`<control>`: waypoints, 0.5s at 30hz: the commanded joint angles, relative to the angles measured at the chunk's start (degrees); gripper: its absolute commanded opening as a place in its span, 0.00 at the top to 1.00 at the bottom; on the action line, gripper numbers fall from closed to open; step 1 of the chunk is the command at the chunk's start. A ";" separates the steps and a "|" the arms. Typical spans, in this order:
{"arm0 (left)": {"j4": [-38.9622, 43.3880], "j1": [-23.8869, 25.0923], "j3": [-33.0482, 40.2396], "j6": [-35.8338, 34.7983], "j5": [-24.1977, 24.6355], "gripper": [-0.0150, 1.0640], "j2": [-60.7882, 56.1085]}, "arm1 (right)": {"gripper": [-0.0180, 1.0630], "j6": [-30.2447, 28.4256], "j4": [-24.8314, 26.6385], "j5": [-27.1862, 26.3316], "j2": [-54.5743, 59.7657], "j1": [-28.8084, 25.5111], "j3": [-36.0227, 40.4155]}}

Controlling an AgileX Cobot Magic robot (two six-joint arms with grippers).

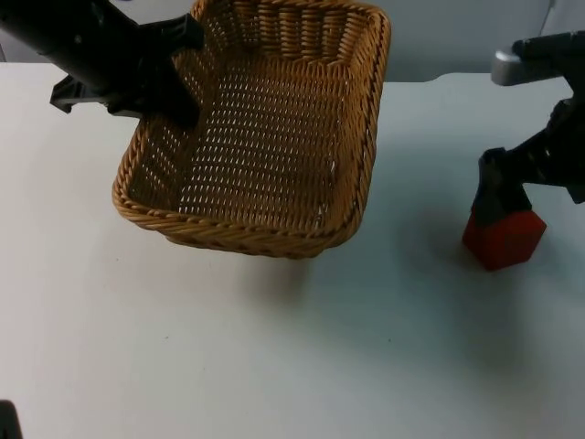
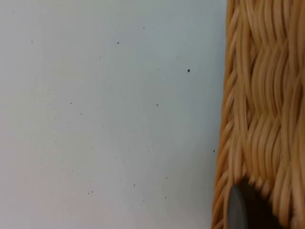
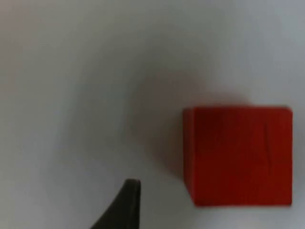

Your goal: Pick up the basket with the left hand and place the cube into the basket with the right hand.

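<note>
A: Starting nearest the camera, what lies on the white table (image 1: 228, 366)?

B: Bare table in front. Further in, at about four o'clock from the basket (image 1: 265, 146), sits the red cube (image 1: 505, 240), on the table surface and well apart from the basket.

A: And the right gripper (image 1: 501, 197)?

B: It hangs right at the cube, a black finger coming down on its far side. In the right wrist view the cube (image 3: 238, 155) sits beside a fingertip (image 3: 125, 205) with bare table between them, so I judge the fingers to be spread and the cube not yet pinched.

A: What could go wrong there?

B: The cube looks off-centre to that finger. If the jaws close so, they may catch an edge and push or spin the cube away instead of gripping it.

A: Further back, the basket?

B: The wicker basket looks tilted, its near edge casting a shadow as if lifted off the table. The left gripper (image 1: 178, 78) is at the rim at about ten o'clock, one finger inside the wall. In the left wrist view a fingertip (image 2: 245, 207) lies against the woven wall (image 2: 259, 109), so it appears pressed together on the rim.

A: The risk?

B: A hold on one side: the basket may swing or slip, and the cube's drop could tip it further.
</note>
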 commanded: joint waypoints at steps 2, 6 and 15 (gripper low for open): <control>-1.34 -0.13 -0.49 -0.22 -0.02 0.99 -0.73 | 0.01 -0.55 0.35 -0.56 2.49 -0.40 -2.24; -1.34 -0.13 -0.49 -0.22 -0.02 0.99 -0.73 | 0.01 -0.55 0.35 -0.56 5.10 -0.40 -2.52; -1.34 -0.13 -0.49 -0.22 -0.02 0.99 -0.73 | 0.11 -0.67 0.00 -1.59 9.80 -0.40 -2.52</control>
